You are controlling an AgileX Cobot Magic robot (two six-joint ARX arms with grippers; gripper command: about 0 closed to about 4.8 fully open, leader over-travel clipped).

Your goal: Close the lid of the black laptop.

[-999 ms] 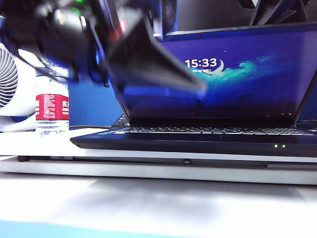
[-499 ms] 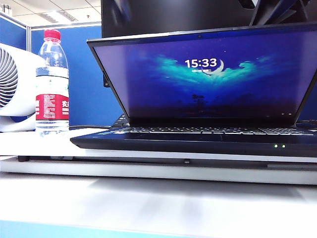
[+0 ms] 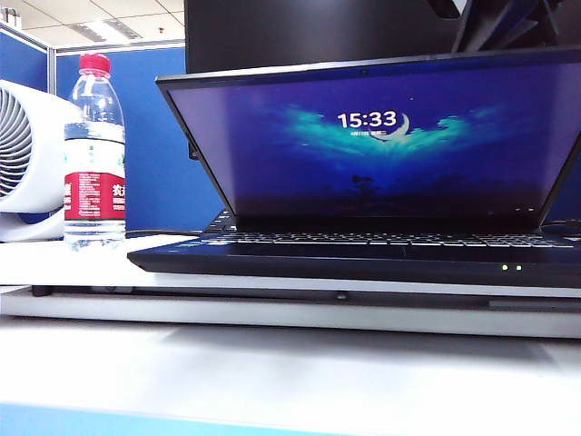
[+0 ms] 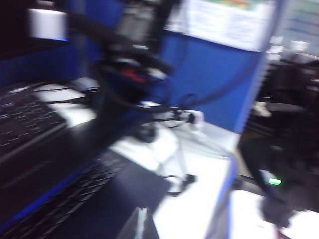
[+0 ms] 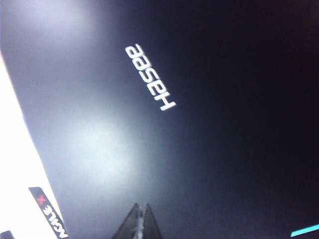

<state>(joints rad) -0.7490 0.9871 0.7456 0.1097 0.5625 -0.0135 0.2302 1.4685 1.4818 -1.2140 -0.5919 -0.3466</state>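
My right gripper [image 5: 140,219], fingers together, presses the lid [image 5: 164,124]; I'd push evenly forward. Left gripper [image 4: 142,226] together, rising and turning.

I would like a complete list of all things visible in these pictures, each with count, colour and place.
black laptop: one, black, on the white table, open
lid: one, black bezel, blue lit screen, tilted up
clear plastic water bottle: one, red cap and label, left of the laptop
white fan: one, white, far left
white table: one, white, foreground
left gripper: one, dark, fingertips together, blurred, above the keyboard edge
right gripper: one, dark, fingertips together, facing the lid's outer shell
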